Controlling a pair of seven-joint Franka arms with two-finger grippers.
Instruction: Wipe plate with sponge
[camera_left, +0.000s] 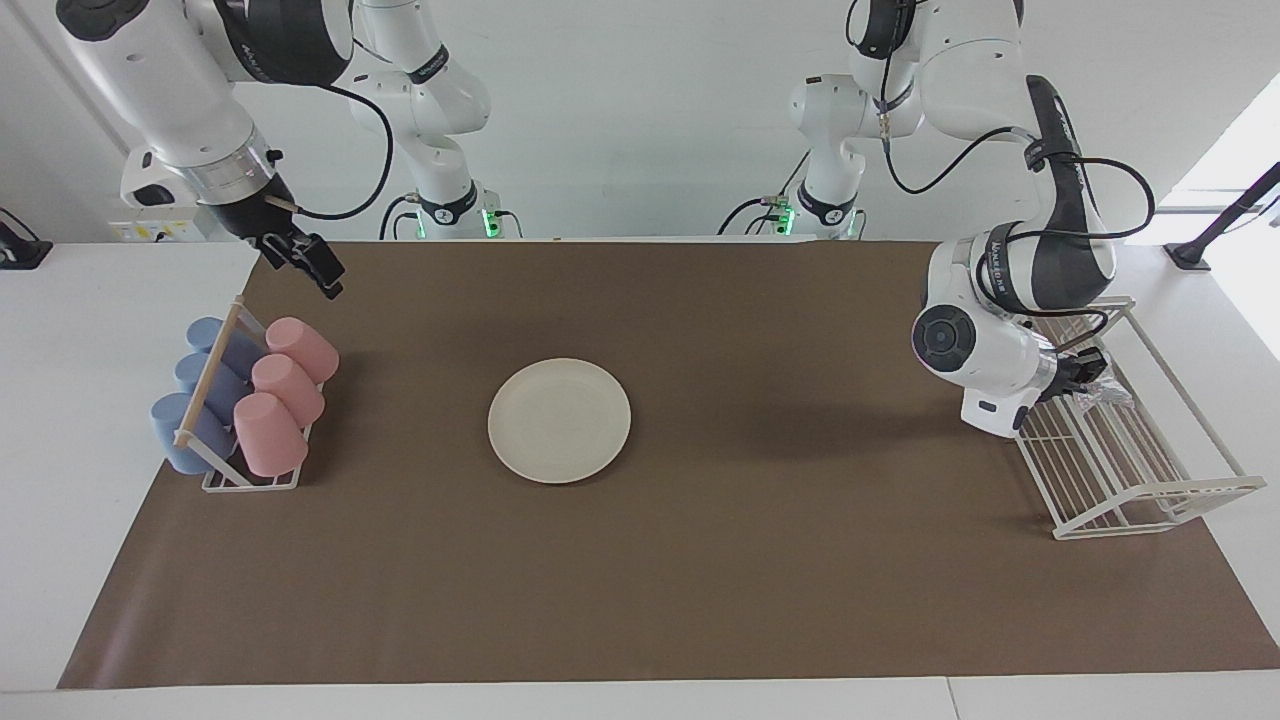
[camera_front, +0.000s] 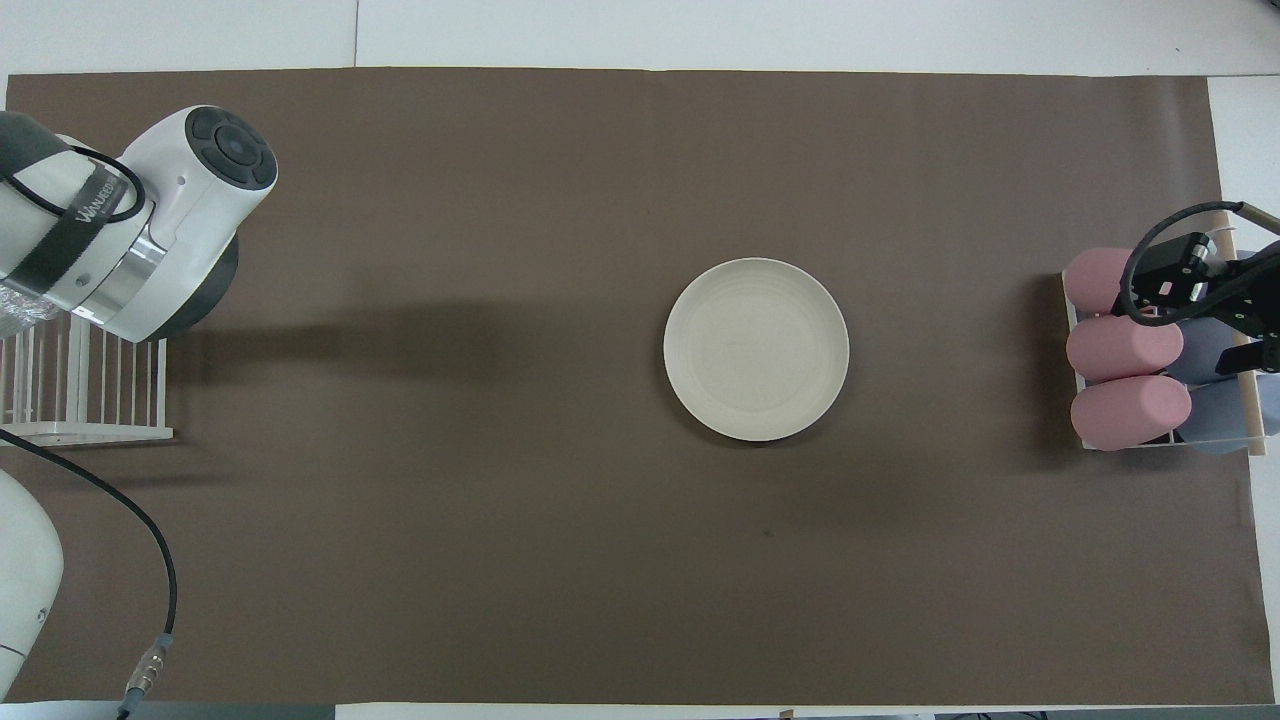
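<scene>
Nearest the robots, the right gripper hung with its jaws spread wide over the brown mat beside the rack of pink and blue cups, that arm waiting. Toward the left arm's end of the table, the left gripper was down inside the white wire rack, its fingers pressed together on the small silvery-grey wad of crinkly mesh that served as the sponge; the arm's wrist hid much of the contact, so the pinch appeared to hold only the wad's near edge. That sponge looked light, soft and springy, likely to squash flat and perhaps snag on the wires, so a hold through its middle would carry better. Farther out, the round cream-white plate lay flat at the mat's centre, well apart from both grippers; stiff, smooth and probably slippery, it could slide under wiping unless pressed straight down.
</scene>
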